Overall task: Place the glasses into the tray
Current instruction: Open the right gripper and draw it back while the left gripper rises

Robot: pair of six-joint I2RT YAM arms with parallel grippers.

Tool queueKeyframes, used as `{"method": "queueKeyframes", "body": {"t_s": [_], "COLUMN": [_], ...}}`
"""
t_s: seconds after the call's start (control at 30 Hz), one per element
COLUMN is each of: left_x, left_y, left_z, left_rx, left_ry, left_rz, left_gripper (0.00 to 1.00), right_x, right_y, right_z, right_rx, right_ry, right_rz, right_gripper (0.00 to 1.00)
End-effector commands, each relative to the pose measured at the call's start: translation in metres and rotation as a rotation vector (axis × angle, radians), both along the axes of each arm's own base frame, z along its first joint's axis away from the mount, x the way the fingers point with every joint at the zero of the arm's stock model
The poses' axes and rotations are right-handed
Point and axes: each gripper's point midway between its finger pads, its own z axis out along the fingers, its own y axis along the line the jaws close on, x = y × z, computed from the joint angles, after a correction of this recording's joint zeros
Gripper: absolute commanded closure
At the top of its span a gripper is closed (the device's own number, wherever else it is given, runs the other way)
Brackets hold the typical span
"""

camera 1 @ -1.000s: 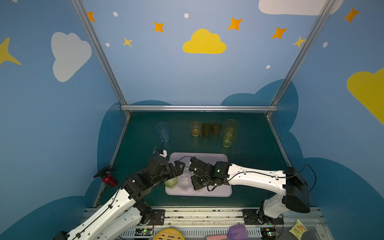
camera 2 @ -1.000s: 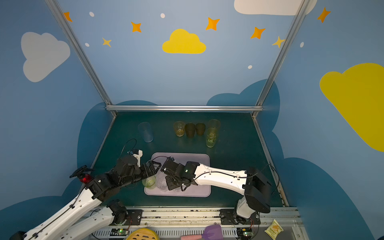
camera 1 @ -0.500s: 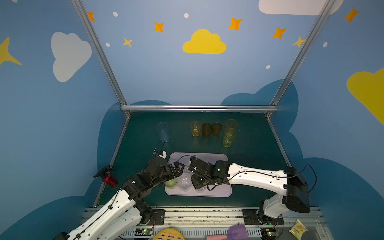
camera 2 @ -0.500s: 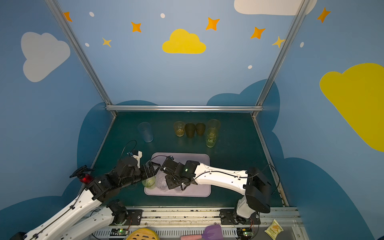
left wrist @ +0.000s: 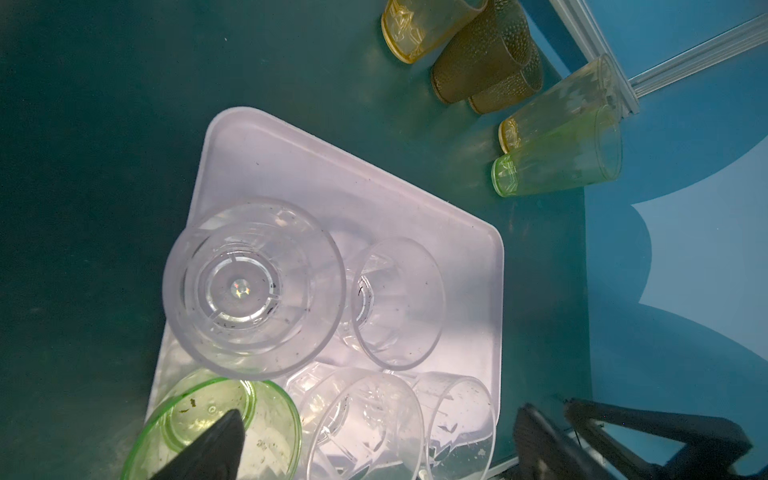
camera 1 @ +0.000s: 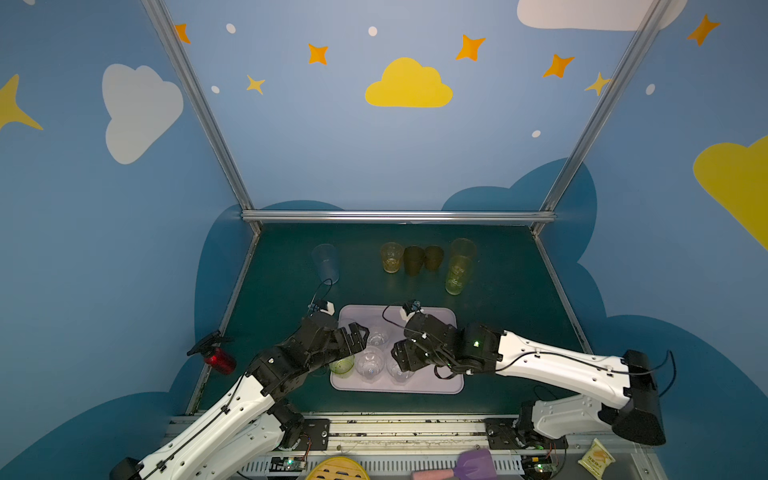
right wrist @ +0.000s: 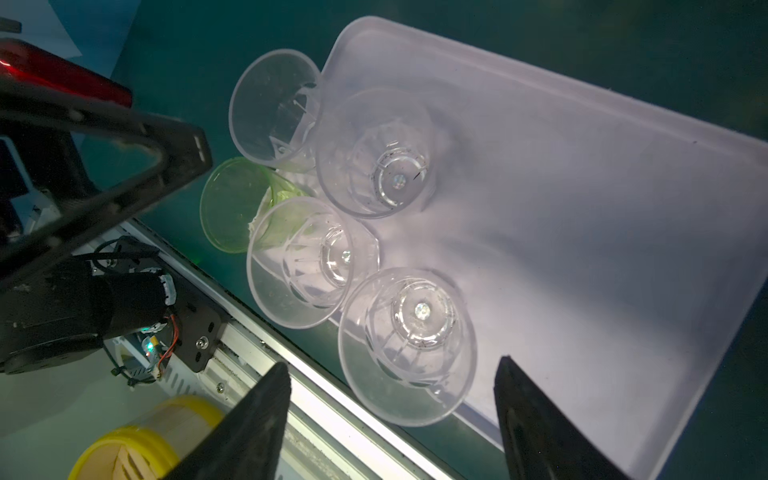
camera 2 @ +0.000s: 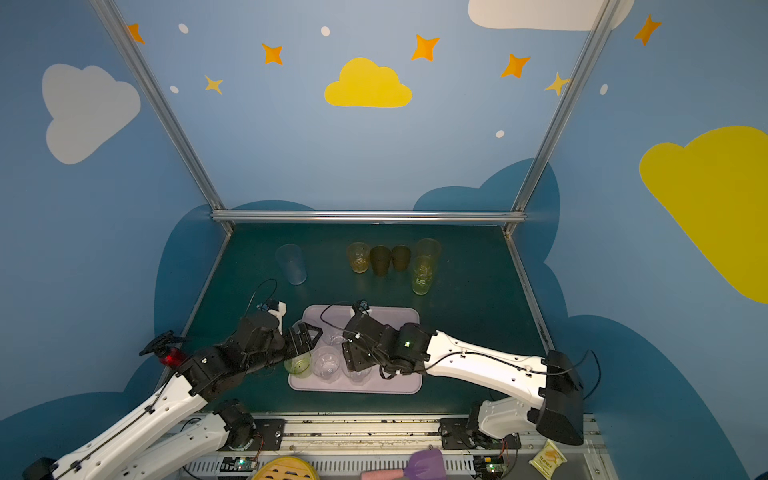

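**A:** How do the jaws stand?

**B:** The right gripper has its jaws spread wide and holds nothing. A clear glass stands upright between them, by the tray's near rim, and neither finger touches it.

**A:** And the left gripper?

**B:** Its jaws are as wide apart as they go, and empty. They hang over the tray's near left corner, above the green glass.

**A:** What is in the tray?

**B:** Five glasses, all upright and bunched in its left half: the green glass and four clear ones. In a top view, three of the clear ones show at and. The tray's right half is partly hidden under the right arm.

**A:** And the rest?

**B:** Six stand on the tabletop, beyond the tray's far rim. The pale blue glass is alone, off the far left corner. The yellow glass, two brown glasses, tall amber glass and yellow-green glass sit close together.
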Motion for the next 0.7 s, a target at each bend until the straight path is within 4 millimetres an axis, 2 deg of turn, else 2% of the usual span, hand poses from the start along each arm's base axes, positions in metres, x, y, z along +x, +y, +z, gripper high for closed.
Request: {"method": "queueKeyframes", "body": {"t_s": [0.0, 0.13, 0.3, 0.47, 0.67], "left_x": [0.009, 0.02, 0.034, 0.055, 0.081], "left_y": [-0.007, -0.013, -0.022, -0.035, -0.045], "left_z": [0.014, 0.012, 0.013, 0.014, 0.016], "left_rx": [-0.015, 0.026, 0.059, 0.064, 0.089], "left_ry": [-0.029, -0.008, 0.016, 0.011, 0.032], "left_rz": [-0.005, -0.007, -0.002, 0.008, 0.035], "left_gripper": [0.0, 0.0, 0.0, 0.0, 0.0], "right_x": [0.013, 0.016, 0.016, 0.015, 0.011], "right_y": [-0.017, -0.031, -0.049, -0.066, -0.077], "right_z": [0.005, 0.011, 0.014, 0.01, 0.008], "right_rx": [0.011, 0.065, 0.099, 0.12, 0.165], "right_ry": [-0.068, -0.112, -0.14, -0.144, -0.127], "right_rz": [-0.058, -0.07, -0.078, -0.093, -0.095], "right_gripper": [0.19, 0.15, 0.14, 0.14, 0.14]}}
